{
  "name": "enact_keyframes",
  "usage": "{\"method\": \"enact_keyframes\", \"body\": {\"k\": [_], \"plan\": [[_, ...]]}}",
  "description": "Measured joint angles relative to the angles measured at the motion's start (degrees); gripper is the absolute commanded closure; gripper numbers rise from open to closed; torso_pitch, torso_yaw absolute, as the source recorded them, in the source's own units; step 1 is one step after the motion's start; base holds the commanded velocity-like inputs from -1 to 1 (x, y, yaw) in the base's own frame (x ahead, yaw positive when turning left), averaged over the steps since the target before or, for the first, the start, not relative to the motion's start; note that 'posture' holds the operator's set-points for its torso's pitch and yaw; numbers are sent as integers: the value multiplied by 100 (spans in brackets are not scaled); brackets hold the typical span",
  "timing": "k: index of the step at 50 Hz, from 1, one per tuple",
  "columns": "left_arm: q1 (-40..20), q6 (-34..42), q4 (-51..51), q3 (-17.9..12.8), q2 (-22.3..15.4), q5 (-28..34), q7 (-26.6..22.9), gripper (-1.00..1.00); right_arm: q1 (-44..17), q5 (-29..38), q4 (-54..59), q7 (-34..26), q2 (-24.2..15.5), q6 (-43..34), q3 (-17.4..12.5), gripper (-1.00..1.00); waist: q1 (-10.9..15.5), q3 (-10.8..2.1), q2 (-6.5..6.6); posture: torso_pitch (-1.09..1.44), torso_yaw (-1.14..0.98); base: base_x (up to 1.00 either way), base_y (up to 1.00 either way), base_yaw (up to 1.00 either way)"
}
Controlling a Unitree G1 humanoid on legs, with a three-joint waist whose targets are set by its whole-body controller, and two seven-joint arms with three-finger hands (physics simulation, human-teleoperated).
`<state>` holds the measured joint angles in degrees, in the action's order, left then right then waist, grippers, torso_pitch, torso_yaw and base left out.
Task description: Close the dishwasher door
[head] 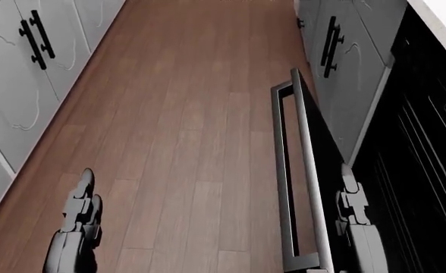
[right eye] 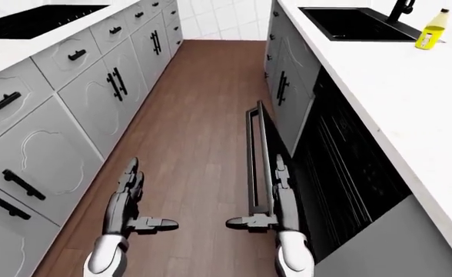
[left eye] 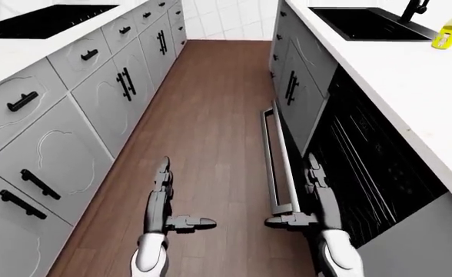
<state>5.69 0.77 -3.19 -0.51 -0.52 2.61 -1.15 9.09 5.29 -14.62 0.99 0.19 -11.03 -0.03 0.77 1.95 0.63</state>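
Right of centre in the left-eye view, dishwasher door (left eye: 281,158) hanging partly open, swung out from under the white counter (left eye: 395,75) at a tilt, long silver handle (head: 287,170) facing the wood floor (left eye: 211,127). Black dishwasher interior (left eye: 364,173) showing to the door's right, racks barely readable in the dark. Right hand (left eye: 312,193) lower right, up against the door's inner edge near its lower end, fingers straight and spread, thumb poking sideways toward centre frame, gripping nothing. Can't tell for sure whether touching the door or just beside it. Left hand (left eye: 163,199) lower left of centre, well apart from the door, hovering over bare floor, also wide open with thumb pointing inward. Grey cabinets (left eye: 72,115) with black pulls down the left side. Black sink (left eye: 368,24) upper right in the counter, yellow bottle (left eye: 449,32) just beside it at the frame's right edge. Black cooktop (left eye: 37,20) upper left.
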Motion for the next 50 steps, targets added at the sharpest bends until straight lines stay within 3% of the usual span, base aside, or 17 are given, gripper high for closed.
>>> {"method": "enact_keyframes", "body": {"k": [3,5,7,10,14,18,22,27,37,45,50], "plan": [[4,8,7,-36,-8,-2,29,-100,-10,-11,-33,-25,8,29,28,-100,55,6,-87,0,0,11,0,0],[0,10,-29,-14,1,-2,30,-100,-2,-17,-48,-25,-2,37,-2,-100,46,11,-251,0,0,11,0,0],[-13,5,-13,78,53,0,13,-100,15,-16,-7,-5,-45,33,-101,-100,-48,45,-178,0,0,12,0,0],[-18,28,-2,174,70,-2,-40,-100,65,-8,41,42,-54,-10,-186,-100,-129,53,-312,0,0,14,0,0],[-42,-2,-73,100,46,-9,-37,-100,9,14,-63,38,-50,38,-104,-100,-138,55,-202,0,0,3,0,0],[-53,-42,-107,86,39,-9,-16,-100,27,32,-193,9,-34,38,-42,-100,-189,38,109,0,0,0,0,0],[12,33,22,19,13,0,9,-100,72,47,-167,-33,3,-133,79,-100,-153,14,-66,0,0,0,0,0],[-9,56,3,46,22,-1,6,-100,-18,87,-335,-22,-12,-223,70,-100,-111,-63,-129,0,0,0,0,0],[-72,-6,62,32,23,-14,22,-100,-334,324,-496,36,35,-624,438,-100,-71,-112,-144,0,0,0,0,0],[-88,33,42,-4,23,-124,-59,-100,-880,657,102,152,229,-788,1050,-100,-64,-117,-112,0,0,0,0,0],[-118,81,66,-47,15,-185,-62,-100,-1129,828,485,184,371,-791,1251,-100,-65,-128,-85,0,0,0,0,0]]}}
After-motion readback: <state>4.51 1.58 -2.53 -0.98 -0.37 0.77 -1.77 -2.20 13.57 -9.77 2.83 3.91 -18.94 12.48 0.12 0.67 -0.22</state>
